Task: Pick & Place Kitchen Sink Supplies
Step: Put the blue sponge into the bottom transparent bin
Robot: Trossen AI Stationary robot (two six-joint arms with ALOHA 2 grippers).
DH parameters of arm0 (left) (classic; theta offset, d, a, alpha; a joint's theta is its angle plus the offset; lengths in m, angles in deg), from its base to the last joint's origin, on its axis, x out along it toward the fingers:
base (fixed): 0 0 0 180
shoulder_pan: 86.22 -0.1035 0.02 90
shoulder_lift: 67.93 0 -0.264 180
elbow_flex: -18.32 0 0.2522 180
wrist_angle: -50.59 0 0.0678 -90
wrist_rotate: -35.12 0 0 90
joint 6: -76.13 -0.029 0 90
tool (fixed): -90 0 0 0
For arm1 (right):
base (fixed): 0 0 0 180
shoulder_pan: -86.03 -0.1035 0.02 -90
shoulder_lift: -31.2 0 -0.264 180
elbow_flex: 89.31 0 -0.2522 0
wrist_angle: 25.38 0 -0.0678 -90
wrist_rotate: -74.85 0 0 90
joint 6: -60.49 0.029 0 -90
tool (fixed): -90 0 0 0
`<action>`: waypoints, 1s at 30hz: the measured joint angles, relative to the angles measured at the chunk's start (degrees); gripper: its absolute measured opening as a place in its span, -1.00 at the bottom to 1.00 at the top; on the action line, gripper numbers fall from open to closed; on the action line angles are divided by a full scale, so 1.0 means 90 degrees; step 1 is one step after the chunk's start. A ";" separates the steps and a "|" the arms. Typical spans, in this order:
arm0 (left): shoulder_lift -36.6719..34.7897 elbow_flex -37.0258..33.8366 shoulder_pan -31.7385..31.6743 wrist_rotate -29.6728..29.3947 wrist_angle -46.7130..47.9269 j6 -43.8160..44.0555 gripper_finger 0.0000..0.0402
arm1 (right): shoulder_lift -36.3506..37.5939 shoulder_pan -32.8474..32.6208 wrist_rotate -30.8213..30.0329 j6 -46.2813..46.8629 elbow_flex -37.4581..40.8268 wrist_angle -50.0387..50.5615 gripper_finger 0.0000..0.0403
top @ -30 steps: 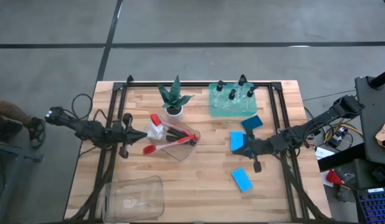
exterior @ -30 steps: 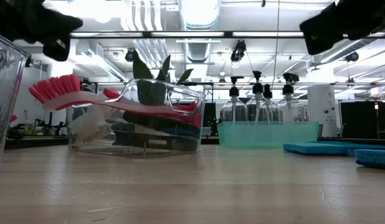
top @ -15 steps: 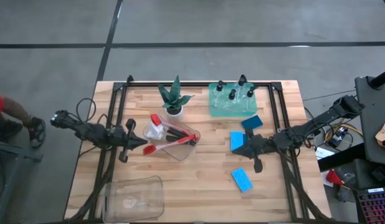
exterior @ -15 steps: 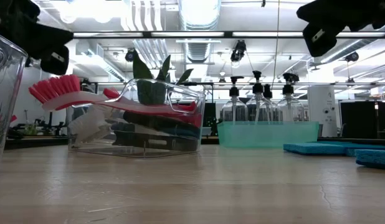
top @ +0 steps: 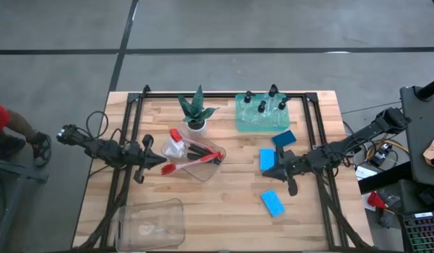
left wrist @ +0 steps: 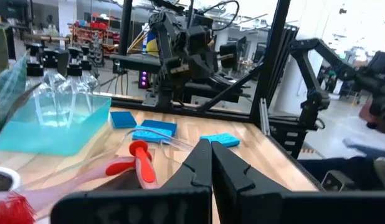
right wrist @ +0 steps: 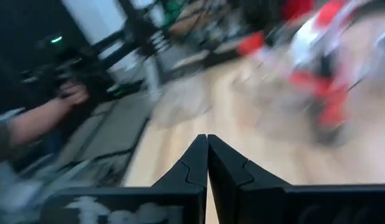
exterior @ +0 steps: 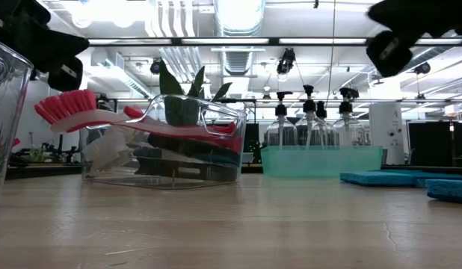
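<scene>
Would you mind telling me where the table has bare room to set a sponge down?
Bare wood lies between the empty clear bin at the near left corner and the nearest blue sponge. The far side is crowded: plant, brush bin, green tray. The right gripper hangs over the sponges by the tray.

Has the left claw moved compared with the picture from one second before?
Barely. In the high view the left claw is still in almost the same place, beside the brush bin.
</scene>
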 joint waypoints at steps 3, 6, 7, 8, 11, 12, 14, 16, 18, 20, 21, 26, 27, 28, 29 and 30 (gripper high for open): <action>0.0012 0.0000 0.0000 -0.0002 -0.0003 0.0386 -1.00 | -0.0125 -0.0059 0.0562 0.0742 0.0000 0.0251 -0.96; 0.0015 0.0000 0.0000 -0.0030 -0.0050 0.0904 -1.00 | -0.0450 -0.0217 0.0761 0.1447 -0.0024 0.0364 -0.90; 0.0015 0.0000 0.0000 -0.0040 -0.0071 0.0975 -1.00 | -0.0589 -0.0261 0.0823 0.1703 -0.0088 0.0540 -0.86; 0.0015 0.0000 0.0000 -0.0055 -0.0102 0.1088 -1.00 | -0.0711 -0.0295 0.0917 0.1946 -0.0163 0.0782 -0.81; 0.0015 0.0000 0.0000 -0.0063 -0.0281 0.1511 -1.00 | -0.1065 -0.0377 0.1334 0.2531 -0.0500 0.1784 -0.61; 0.0017 0.0000 0.0000 -0.0065 -0.0369 0.1655 -1.00 | -0.1174 -0.0408 0.1513 0.2712 -0.0613 0.2122 -0.54; 0.0064 0.0000 0.0000 -0.0063 -0.0639 0.1929 -0.99 | -0.1390 -0.0487 0.1813 0.3123 -0.0825 0.2763 -0.39; 0.0153 -0.0001 0.0000 -0.0064 -0.0919 0.2144 -0.93 | -0.1597 -0.0566 0.1938 0.3561 -0.1052 0.3460 -0.26; 0.0285 -0.0012 0.0000 -0.0066 -0.1317 0.2269 -0.82 | -0.1817 -0.0647 0.1970 0.3869 -0.1237 0.4120 -0.14; 0.0521 -0.0010 0.0000 -0.0066 -0.1821 0.2225 -0.68 | -0.2026 -0.0736 0.1937 0.4127 -0.1358 0.4445 -0.07; 0.0651 -0.0014 -0.0002 -0.0064 -0.2032 0.2178 -0.59 | -0.2132 -0.0774 0.1903 0.4229 -0.1383 0.4451 -0.04; 0.1399 0.0006 -0.0002 -0.0051 -0.3347 0.1916 -0.17 | -0.2727 -0.0820 0.1752 0.4512 -0.1384 0.4345 -0.04; 0.1549 0.0042 -0.0002 -0.0036 -0.3544 0.1876 -0.11 | -0.2838 -0.0820 0.1751 0.4548 -0.1384 0.4340 -0.05; 0.1680 0.0097 -0.0002 -0.0019 -0.3658 0.1841 -0.06 | -0.2952 -0.0820 0.1751 0.4556 -0.1391 0.4340 -0.06; 0.1813 0.0158 -0.0002 -0.0012 -0.3756 0.1783 -0.03 | -0.3077 -0.0821 0.1748 0.4556 -0.1405 0.4339 -0.07; 0.1963 0.0237 0.0000 -0.0012 -0.3818 0.1761 -0.01 | -0.3192 -0.0823 0.1748 0.4567 -0.1417 0.4339 -0.08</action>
